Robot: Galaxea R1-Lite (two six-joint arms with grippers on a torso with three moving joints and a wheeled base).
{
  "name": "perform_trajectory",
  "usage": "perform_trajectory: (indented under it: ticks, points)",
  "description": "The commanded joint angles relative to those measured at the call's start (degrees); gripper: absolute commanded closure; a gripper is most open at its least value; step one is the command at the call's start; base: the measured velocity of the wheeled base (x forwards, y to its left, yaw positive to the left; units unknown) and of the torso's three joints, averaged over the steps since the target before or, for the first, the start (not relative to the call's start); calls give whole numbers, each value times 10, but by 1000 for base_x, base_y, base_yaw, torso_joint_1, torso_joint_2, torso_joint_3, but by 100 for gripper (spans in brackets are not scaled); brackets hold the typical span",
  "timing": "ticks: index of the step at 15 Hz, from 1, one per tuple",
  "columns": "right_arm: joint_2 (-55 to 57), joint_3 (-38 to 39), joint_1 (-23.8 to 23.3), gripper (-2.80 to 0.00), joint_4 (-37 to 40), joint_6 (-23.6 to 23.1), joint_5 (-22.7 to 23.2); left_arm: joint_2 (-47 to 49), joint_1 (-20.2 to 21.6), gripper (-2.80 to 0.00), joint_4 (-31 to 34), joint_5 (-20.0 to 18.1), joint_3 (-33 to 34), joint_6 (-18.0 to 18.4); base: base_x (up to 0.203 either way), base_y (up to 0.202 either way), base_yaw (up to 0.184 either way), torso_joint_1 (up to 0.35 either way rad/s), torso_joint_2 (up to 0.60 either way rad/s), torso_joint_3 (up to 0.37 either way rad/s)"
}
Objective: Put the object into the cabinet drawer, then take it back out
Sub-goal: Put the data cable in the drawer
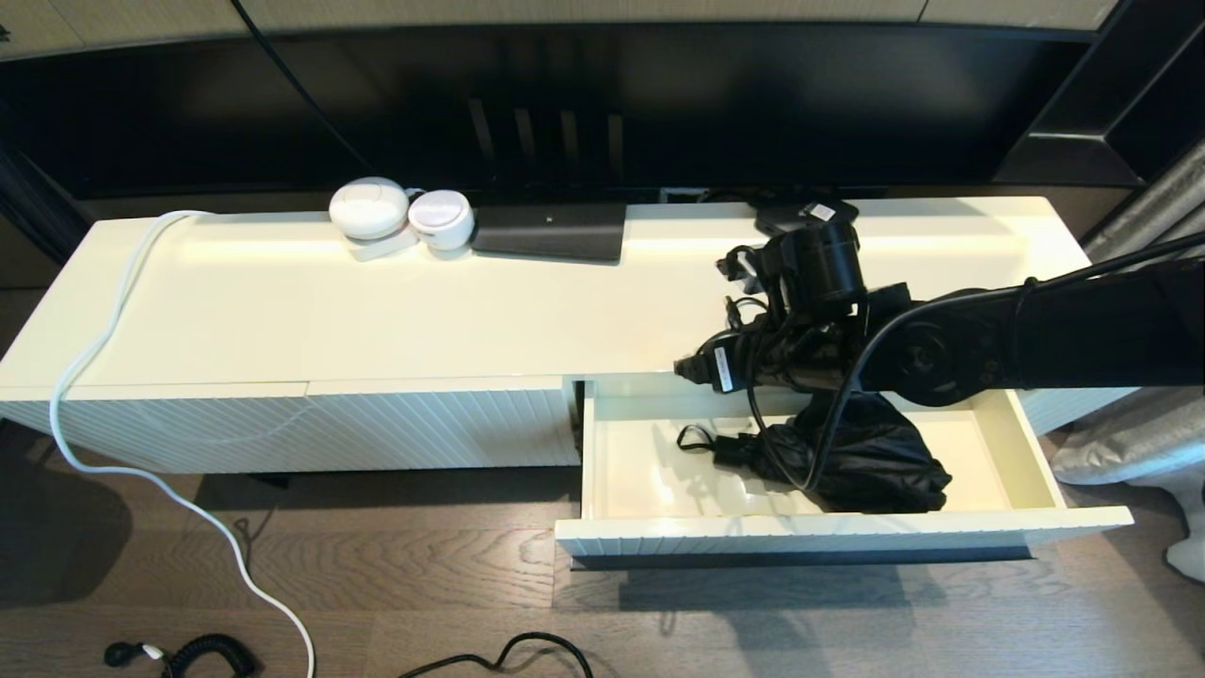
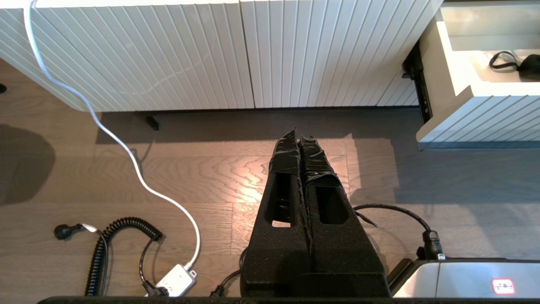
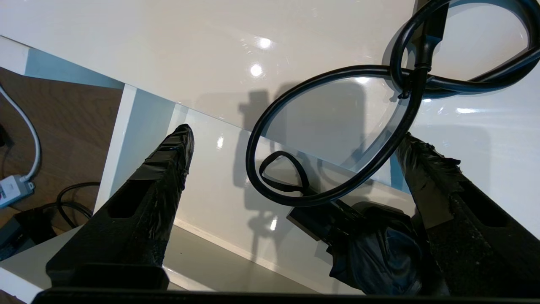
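The cabinet drawer (image 1: pixel 753 543) stands pulled out at the right of the white cabinet, its glossy cream inside (image 3: pixel 236 198) showing. A black folded umbrella (image 1: pixel 875 461) lies across its middle, with its strap loop (image 3: pixel 280 173) pointing left. My right gripper (image 3: pixel 295 137) hovers open just above the drawer, over the umbrella's handle end (image 3: pixel 375 249), and holds nothing. Its own black cable (image 3: pixel 337 126) loops across the right wrist view. My left gripper (image 2: pixel 299 135) is shut and empty, parked low over the wooden floor left of the drawer (image 2: pixel 464 114).
Two white round devices (image 1: pixel 369 207) (image 1: pixel 441 218) and a dark flat box (image 1: pixel 551 231) sit at the back of the cabinet top. A white cable (image 1: pixel 94 358) runs down to the floor, near a coiled black cord (image 1: pixel 212 654). Closed diagonally ribbed panels (image 1: pixel 282 428) fill the cabinet's left.
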Motion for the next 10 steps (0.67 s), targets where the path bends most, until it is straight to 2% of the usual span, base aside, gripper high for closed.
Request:
perform_trajectory:
  ticks: [1, 7, 8, 10]
  points:
    - [2, 0, 0, -280, 0, 0, -1, 0, 0, 0, 0, 0, 0, 0, 0, 0, 0, 0, 0, 0]
    - [7, 2, -2, -280, -2, 0, -2, 0, 0, 0, 0, 0, 1, 0, 0, 0, 0, 0, 0, 0]
    - [8, 0, -2, 0, -1, 0, -3, 0, 0, 0, 0, 0, 1, 0, 0, 0, 0, 0, 0, 0]
    - [9, -1, -2, 0, 0, 0, -9, 0, 0, 0, 0, 1, 1, 0, 0, 0, 0, 0, 0, 0]
